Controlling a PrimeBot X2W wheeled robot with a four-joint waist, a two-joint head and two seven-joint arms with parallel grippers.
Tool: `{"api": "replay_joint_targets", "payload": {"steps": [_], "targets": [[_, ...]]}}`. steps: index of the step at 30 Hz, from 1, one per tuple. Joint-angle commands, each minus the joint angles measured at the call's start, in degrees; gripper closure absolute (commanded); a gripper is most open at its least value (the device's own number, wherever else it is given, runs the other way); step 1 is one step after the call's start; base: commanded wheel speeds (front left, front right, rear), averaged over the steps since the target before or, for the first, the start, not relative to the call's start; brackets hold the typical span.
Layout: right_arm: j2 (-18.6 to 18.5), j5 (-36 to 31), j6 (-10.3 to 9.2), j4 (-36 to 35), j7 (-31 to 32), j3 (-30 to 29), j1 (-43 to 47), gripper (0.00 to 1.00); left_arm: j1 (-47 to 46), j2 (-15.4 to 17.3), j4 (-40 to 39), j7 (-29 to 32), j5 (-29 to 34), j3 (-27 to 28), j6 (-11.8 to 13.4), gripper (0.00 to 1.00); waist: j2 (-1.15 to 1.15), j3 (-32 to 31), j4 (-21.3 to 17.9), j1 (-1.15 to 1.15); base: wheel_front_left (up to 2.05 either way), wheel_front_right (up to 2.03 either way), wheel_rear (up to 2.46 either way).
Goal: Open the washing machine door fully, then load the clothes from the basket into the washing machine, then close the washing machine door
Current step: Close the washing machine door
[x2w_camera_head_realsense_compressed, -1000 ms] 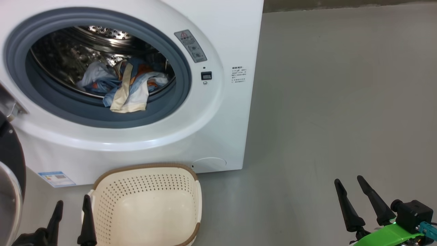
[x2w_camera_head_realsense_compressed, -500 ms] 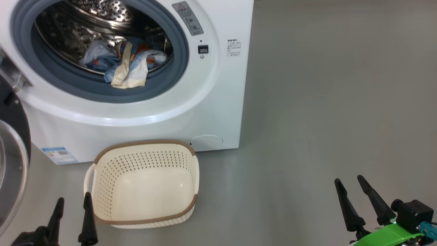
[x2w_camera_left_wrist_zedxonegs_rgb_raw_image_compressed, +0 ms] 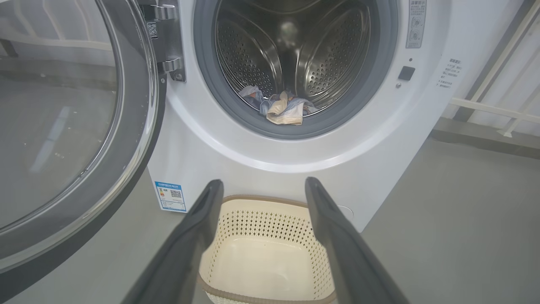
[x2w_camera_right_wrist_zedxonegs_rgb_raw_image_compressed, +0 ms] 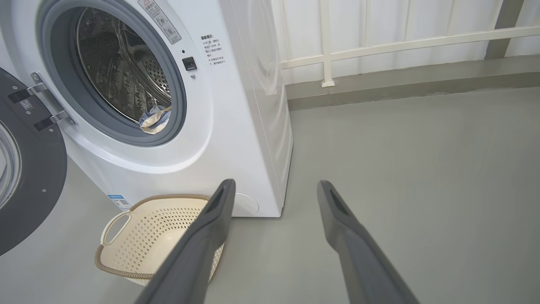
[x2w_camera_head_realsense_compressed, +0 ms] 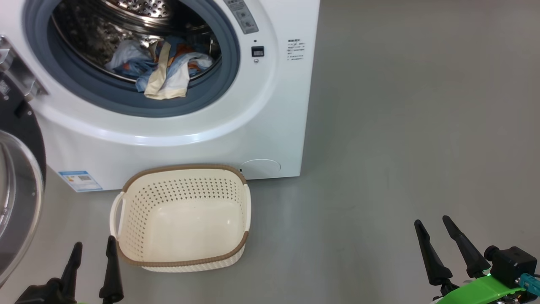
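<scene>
head view: washing machine [x2w_camera_head_realsense_compressed: 270, 126] fills the upper left of the frame, white front, grey gasket [x2w_camera_head_realsense_compressed: 126, 101] ringing the steel drum [x2w_camera_head_realsense_compressed: 84, 33]. washing machine door [x2w_camera_head_realsense_compressed: 21, 181] is swung wide open at the left edge, black rim and glass bowl facing the camera, hung on its metal hinge [x2w_camera_head_realsense_compressed: 17, 80]. clothes [x2w_camera_head_realsense_compressed: 162, 74] sit in a heap at the bottom of the drum, blue, white and orange, with a cream piece draped over the gasket lip.

basket [x2w_camera_head_realsense_compressed: 181, 192] stands upright on the grey floor [x2w_camera_head_realsense_compressed: 400, 126] at lower centre-left, just in front of the machine's base, bare cream bottom visible. blue label [x2w_camera_head_realsense_compressed: 80, 180] is on the machine's lower left corner, just up-left of the basket.

left gripper [x2w_camera_head_realsense_compressed: 94, 241] is at the lower left of the frame, released, fingers spread and gripping nothing; its inner finger sits just beside the basket's near left corner, and contact is not clear. in the left wrist view the basket shows between its fingers, drum above.

right gripper [x2w_camera_head_realsense_compressed: 431, 220] is at the lower right, released too, over bare floor, well apart from basket and machine. right wrist view has a white railing [x2w_camera_right_wrist_zedxonegs_rgb_raw_image_compressed: 405, 42] across the top right.
</scene>
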Motion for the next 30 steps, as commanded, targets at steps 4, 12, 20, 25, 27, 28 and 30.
{"api": "replay_joint_targets", "payload": {"steps": [4, 12, 20, 25, 27, 28, 30], "targets": [[-1.0, -0.5, 0.08, -1.8, -0.3, 1.1, -1.2, 0.00, -1.6, 0.6, -2.0, -0.4, 0.3, 2.0, -0.1, 0.00, 0.00, 0.6, 1.9, 0.00, 0.00, 0.00, 0.00], [-1.7, -0.6, 0.08, -1.6, -0.3, 2.3, -2.2, 0.00, -1.7, -0.2, -2.2, -0.4, -0.4, 3.0, -0.1, 0.00, 0.00, 1.2, 7.5, 0.00, 0.00, 0.00, 0.00], [-2.9, -0.4, 0.08, -1.2, -0.3, 4.6, -3.2, 0.00, -0.6, -1.2, -2.7, -0.4, -0.7, 4.6, -0.1, 0.00, 0.00, 0.8, 14.3, 0.00, 0.00, 0.00, 0.00], [-3.4, -0.4, 0.08, -0.9, -0.3, 6.2, -4.0, 0.00, 0.4, -1.6, -2.9, -0.4, -1.2, 5.2, -0.1, 0.00, 0.00, 0.5, 18.4, 0.00, 0.00, 0.00, 0.00], [-3.5, -0.3, 0.08, -0.8, -0.3, 6.7, -4.2, 0.00, 0.7, -1.8, -2.9, -0.4, -1.4, 5.3, -0.1, 0.00, 0.00, 0.3, 20.0, 0.00, 0.00, 0.00, 0.00], [-3.5, -0.3, 0.08, -0.7, -0.3, 6.9, -4.2, 0.00, 0.9, -1.8, -2.9, -0.4, -1.5, 5.4, -0.1, 0.00, 0.00, 0.2, 20.8, 0.00, 0.00, 0.00, 0.00], [-3.6, -0.2, 0.08, -0.6, -0.3, 7.4, -4.3, 0.00, 1.2, -1.9, -2.9, -0.4, -1.6, 5.4, -0.1, 0.00, 0.00, 0.0, 22.4, 0.00, 0.00, 0.00, 0.00]]}}
